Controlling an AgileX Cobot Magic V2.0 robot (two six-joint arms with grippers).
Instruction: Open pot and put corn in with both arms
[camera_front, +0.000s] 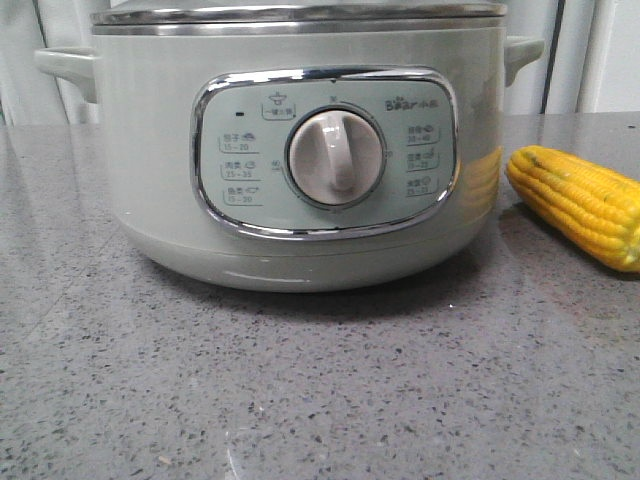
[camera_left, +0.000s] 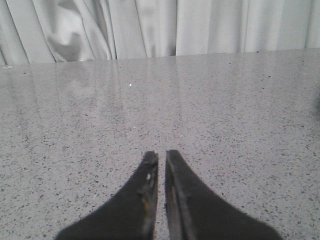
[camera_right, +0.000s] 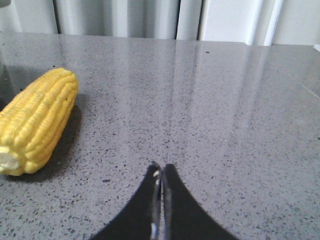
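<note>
The pale grey-green pot (camera_front: 300, 150) stands at the middle of the front view, with a chrome-rimmed panel, a white dial (camera_front: 336, 158), two side handles and a steel rim under its lid edge. The yellow corn (camera_front: 585, 203) lies on the counter to the pot's right. It also shows in the right wrist view (camera_right: 36, 120), lying off to one side of my right gripper (camera_right: 162, 167), which is shut and empty over bare counter. My left gripper (camera_left: 161, 154) is shut with only a thin slit between the fingers, empty, over bare counter. Neither gripper shows in the front view.
The grey speckled counter (camera_front: 320, 390) runs back to pale curtains (camera_left: 150, 25). A white panel and wall (camera_right: 235, 20) stand behind the counter in the right wrist view.
</note>
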